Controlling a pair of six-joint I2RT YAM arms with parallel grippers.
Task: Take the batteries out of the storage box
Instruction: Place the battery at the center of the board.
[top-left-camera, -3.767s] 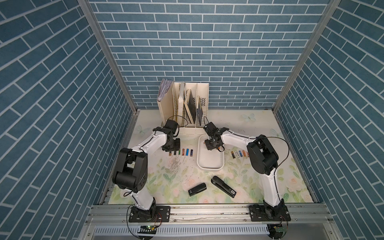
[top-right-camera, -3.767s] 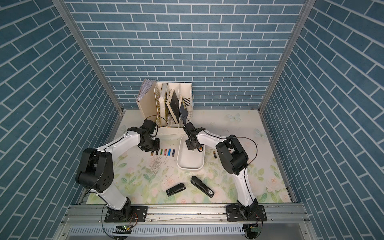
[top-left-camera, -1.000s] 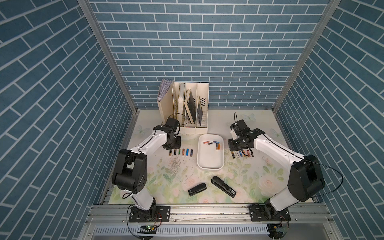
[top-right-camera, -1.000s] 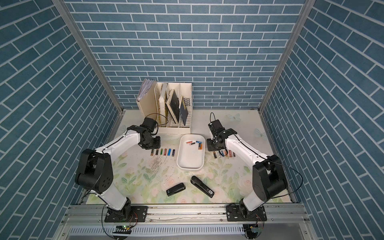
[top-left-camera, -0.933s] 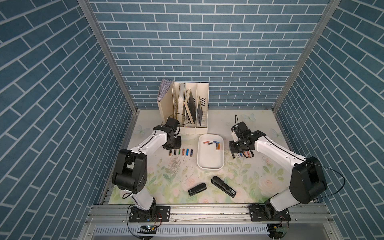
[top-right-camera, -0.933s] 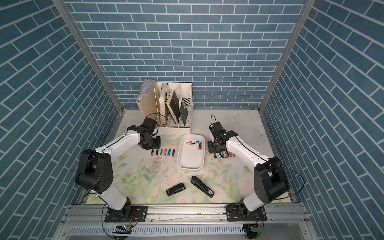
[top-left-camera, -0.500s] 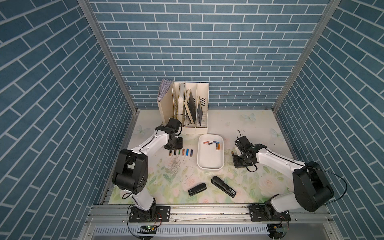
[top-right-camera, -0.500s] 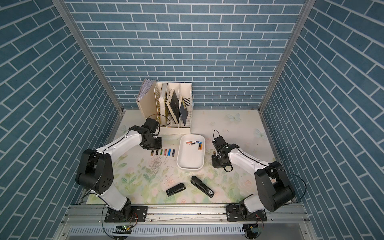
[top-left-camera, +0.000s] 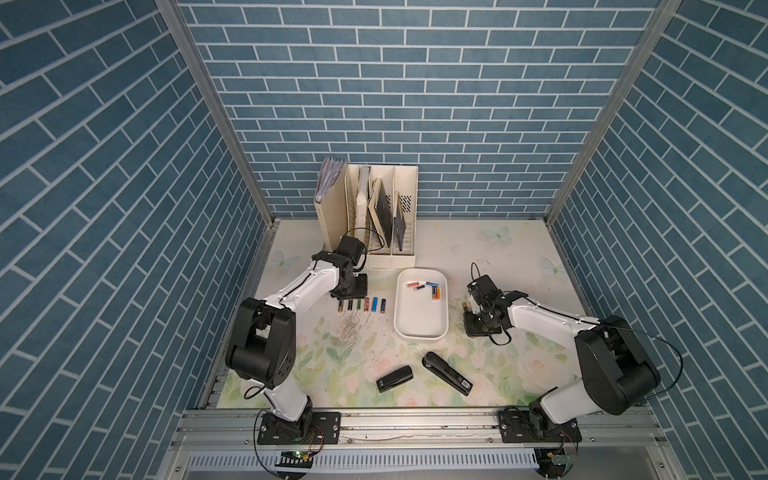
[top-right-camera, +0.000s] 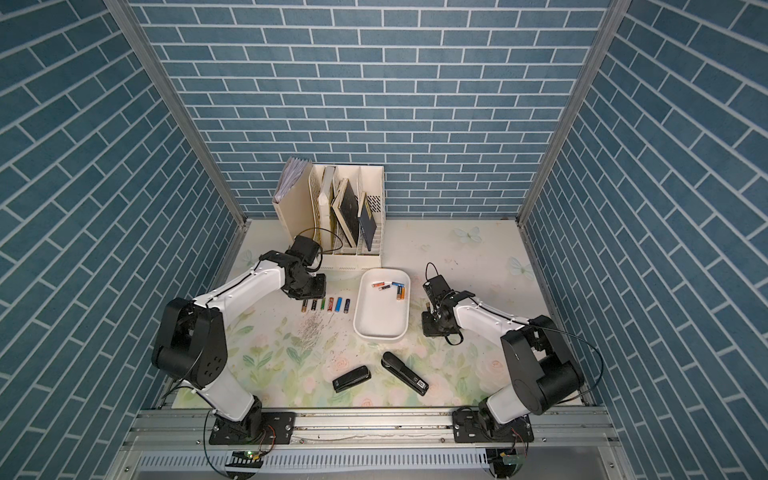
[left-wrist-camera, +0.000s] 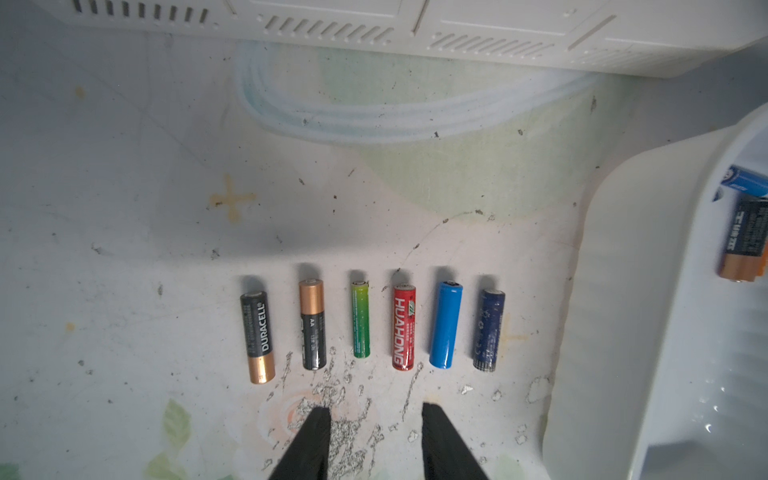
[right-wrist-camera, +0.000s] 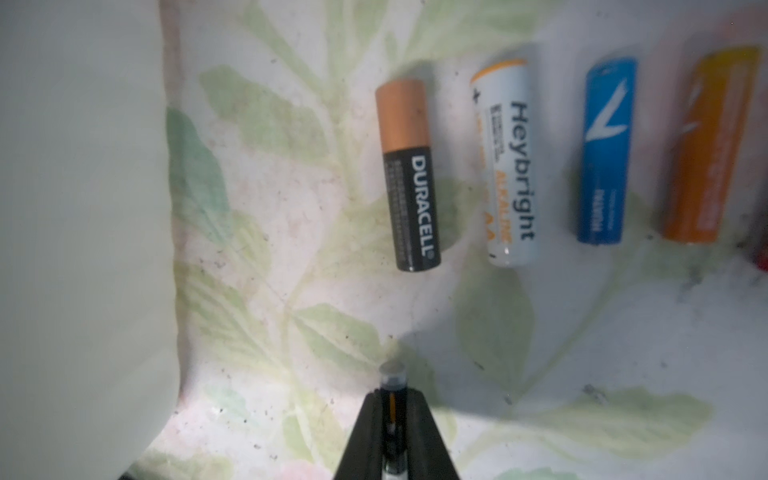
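The storage box (top-left-camera: 419, 328) is a shallow white tray at mid-table, with several batteries (top-left-camera: 428, 286) at its far end. Left of it, a row of batteries (left-wrist-camera: 361, 328) lies on the mat. My left gripper (left-wrist-camera: 376, 409) hovers just short of that row, open and empty; in a top view the left gripper (top-left-camera: 351, 289) sits over the row. My right gripper (right-wrist-camera: 392, 395) is low over the mat to the right of the box, shut on a thin dark battery (right-wrist-camera: 392, 374) with an orange stripe. Ahead of it lie a Duracell battery (right-wrist-camera: 409, 174), a white one (right-wrist-camera: 507, 162), a blue one and an orange one.
A cream file holder (top-left-camera: 368, 216) with books stands at the back, close behind the left arm. Two black staplers (top-left-camera: 395, 378) (top-left-camera: 446, 373) lie near the front edge. Worn specks and scuff marks are scattered on the mat left of the box. Blue brick walls enclose three sides.
My right arm left the box holding a battery, swung right past the row there, then came toward the front and down. The left arm has barely moved.
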